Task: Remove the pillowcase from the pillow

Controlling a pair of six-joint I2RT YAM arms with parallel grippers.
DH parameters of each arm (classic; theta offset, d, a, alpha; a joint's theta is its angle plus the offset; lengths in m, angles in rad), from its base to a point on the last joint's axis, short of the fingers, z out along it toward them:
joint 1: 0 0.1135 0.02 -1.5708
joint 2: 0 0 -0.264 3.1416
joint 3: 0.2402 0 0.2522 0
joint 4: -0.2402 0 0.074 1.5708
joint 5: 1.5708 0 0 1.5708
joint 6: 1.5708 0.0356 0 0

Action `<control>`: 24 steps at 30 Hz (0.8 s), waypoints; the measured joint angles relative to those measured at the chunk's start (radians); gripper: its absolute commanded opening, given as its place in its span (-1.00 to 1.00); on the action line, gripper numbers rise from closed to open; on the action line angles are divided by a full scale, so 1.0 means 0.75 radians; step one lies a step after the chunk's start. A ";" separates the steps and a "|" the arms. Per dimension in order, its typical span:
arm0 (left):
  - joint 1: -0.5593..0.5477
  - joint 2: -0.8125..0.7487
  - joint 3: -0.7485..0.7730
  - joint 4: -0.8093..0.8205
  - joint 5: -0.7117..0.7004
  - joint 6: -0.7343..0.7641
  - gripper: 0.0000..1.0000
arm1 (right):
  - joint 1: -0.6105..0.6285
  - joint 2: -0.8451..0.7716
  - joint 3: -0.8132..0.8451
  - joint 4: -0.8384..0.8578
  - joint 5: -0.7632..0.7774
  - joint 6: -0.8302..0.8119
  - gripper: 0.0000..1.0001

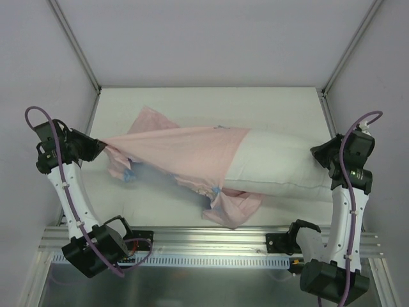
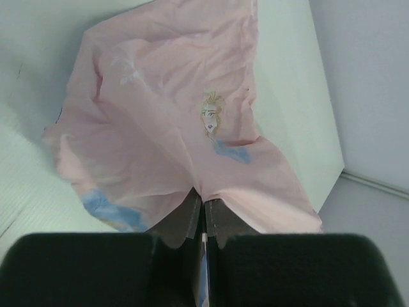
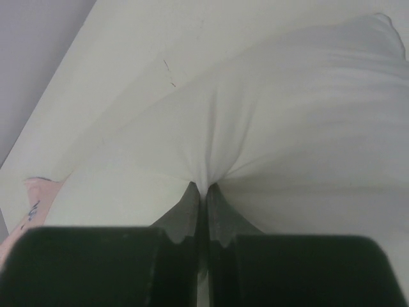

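- Near edge: a crumpled flap of the thin pink pillowcase [image 1: 185, 153] sags onto the flat white surface [image 1: 211, 102].
- Left gripper [image 2: 203, 203]: fully closed, pinching the pillowcase's left end. The fabric is taut and printed with a blonde figure in blue.
- Right gripper [image 3: 203, 188]: fully closed on the pillow [image 1: 275, 166], puckering its smooth cloth.
- Pillow: plump, plain white, held up at its right end. Its right half is bare and its left half is sheathed.

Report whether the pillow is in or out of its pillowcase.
Partly out: half of the pillow lies bare and white; the pink pillowcase covers its other end.
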 measured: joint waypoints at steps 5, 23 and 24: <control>0.135 -0.005 -0.004 -0.020 0.050 -0.030 -0.68 | -0.054 -0.004 0.014 -0.030 -0.013 -0.007 -0.32; -0.708 0.148 0.042 0.025 -0.291 0.095 0.83 | 0.950 0.158 0.120 -0.112 0.561 -0.130 0.93; -0.751 0.198 0.057 0.032 -0.311 0.093 0.83 | 0.982 0.187 0.143 -0.135 0.620 -0.130 0.93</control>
